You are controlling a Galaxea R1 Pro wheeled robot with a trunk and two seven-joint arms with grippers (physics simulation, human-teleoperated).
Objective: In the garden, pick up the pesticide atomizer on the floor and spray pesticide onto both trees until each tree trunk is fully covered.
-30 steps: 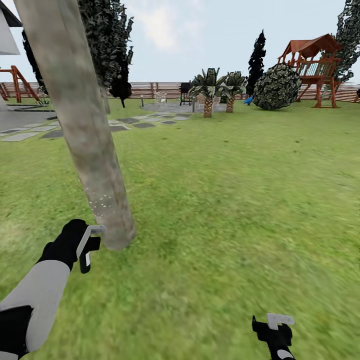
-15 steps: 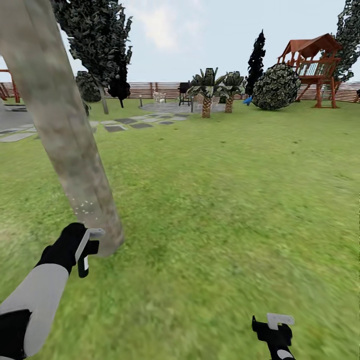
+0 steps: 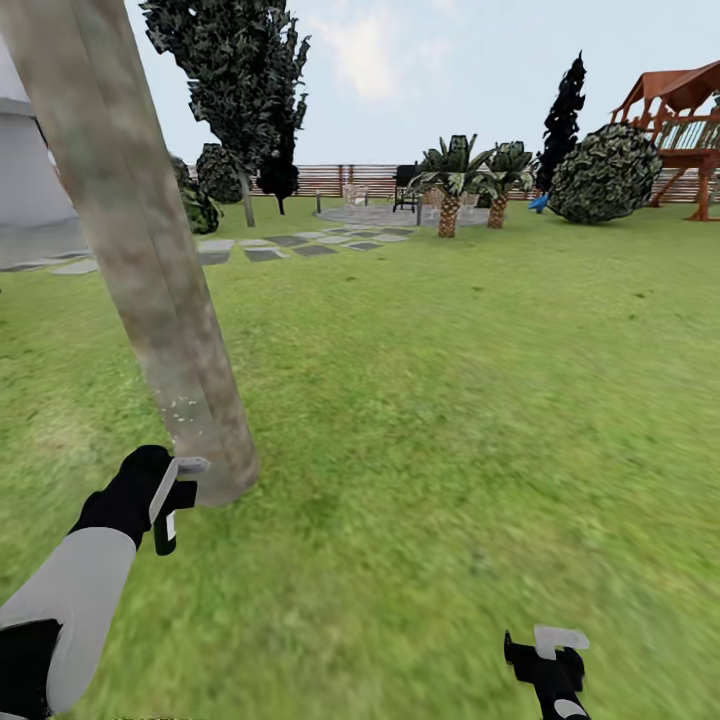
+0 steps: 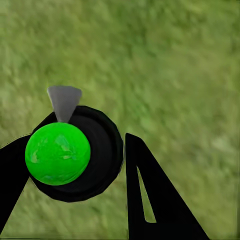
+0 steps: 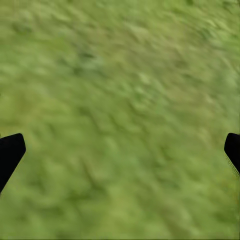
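The pesticide atomizer (image 4: 57,153) has a bright green round top, a black round body and a grey nozzle. My left gripper (image 4: 77,145) is shut on it, one black finger on each side. In the head view the left gripper (image 3: 168,502) hangs low at the left, and the atomizer's grey nozzle (image 3: 190,466) points at the foot of the near tree trunk (image 3: 150,270), a thick mottled grey-brown column with small white specks low down. The other tree (image 3: 238,80) stands further back. My right gripper (image 3: 548,655) is open over bare grass, and in the right wrist view the gripper (image 5: 120,150) holds nothing.
Green lawn (image 3: 450,400) spreads ahead and to the right. Grey paving stones (image 3: 285,245) lead to a round patio with palms (image 3: 450,190). A round bush (image 3: 605,175), a wooden playset (image 3: 685,120) and the slat fence (image 3: 360,180) line the back.
The whole picture has lately shifted to the right, so the camera has turned. Both arms keep their places in the view, and the left gripper still holds the atomizer.
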